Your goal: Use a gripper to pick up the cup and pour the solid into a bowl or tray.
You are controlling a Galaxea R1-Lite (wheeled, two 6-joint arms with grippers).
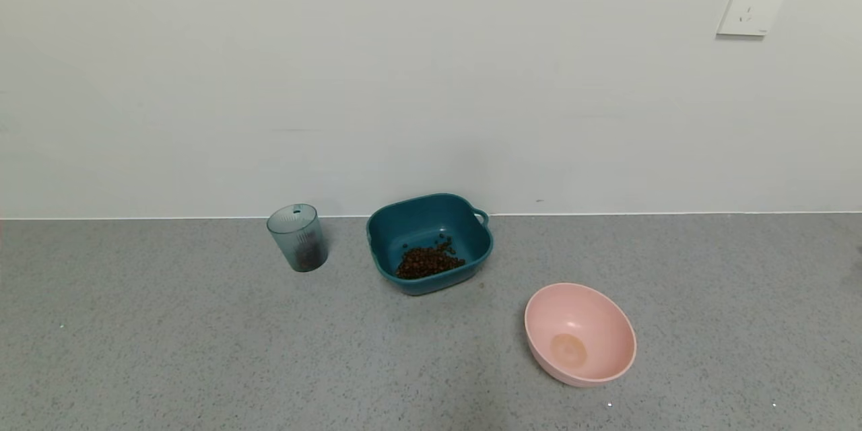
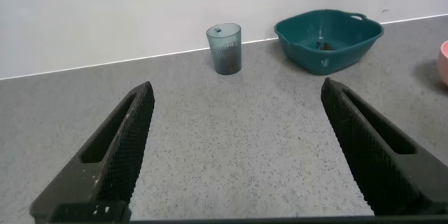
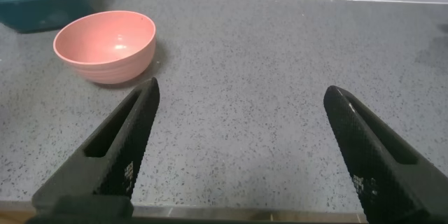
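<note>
The translucent grey-blue cup (image 1: 297, 237) stands upright on the grey counter near the wall, left of the teal basin (image 1: 471, 242). A few dark pellets lie at the cup's bottom. A heap of brown pellets (image 1: 427, 261) lies inside the basin. In the left wrist view the cup (image 2: 224, 48) and basin (image 2: 350, 42) are far ahead of my open, empty left gripper (image 2: 236, 89). My right gripper (image 3: 241, 87) is open and empty over bare counter. Neither arm shows in the head view.
A round pink bowl (image 1: 580, 335) sits empty to the front right of the basin; it also shows in the right wrist view (image 3: 105, 46). A white wall with a socket (image 1: 753, 5) backs the counter.
</note>
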